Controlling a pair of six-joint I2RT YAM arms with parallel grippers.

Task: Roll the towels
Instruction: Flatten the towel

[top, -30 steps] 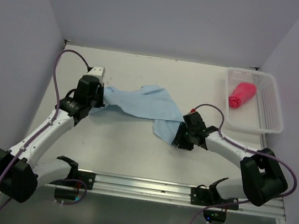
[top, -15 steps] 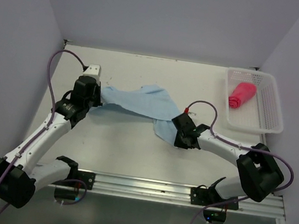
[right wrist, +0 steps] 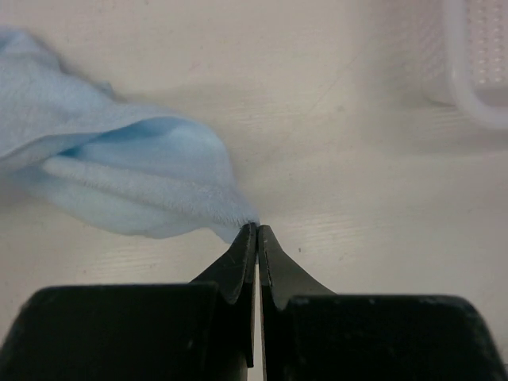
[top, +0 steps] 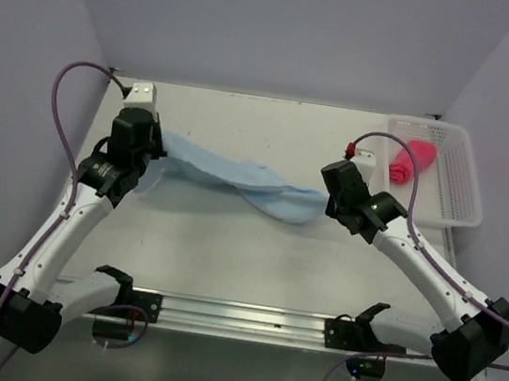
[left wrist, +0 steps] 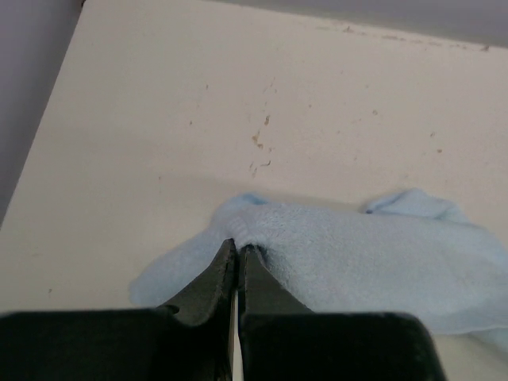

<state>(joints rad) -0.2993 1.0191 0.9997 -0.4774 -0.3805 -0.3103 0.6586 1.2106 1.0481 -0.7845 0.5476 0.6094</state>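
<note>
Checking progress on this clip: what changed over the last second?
The right fingers closed on a corner of the light blue towel and pulled it right and away; the left fingers carried their end farther left, stretching it into a band. Unchanged: left grip, red-pink towel in the white basket.

The flat cream-white table top (top: 227, 253) carries a long light blue terry-cloth towel (top: 237, 177). The towel stretches from the left claw (left wrist: 238, 248) to the right claw (right wrist: 256, 230), and each claw pinches one end of it. Its middle part sags down onto the surface between the two claws. Small brown specks (left wrist: 262, 147) mark the table ahead of the left claw. A white plastic mesh basket (top: 453, 195) stands near the right claw, on its right side.
</note>
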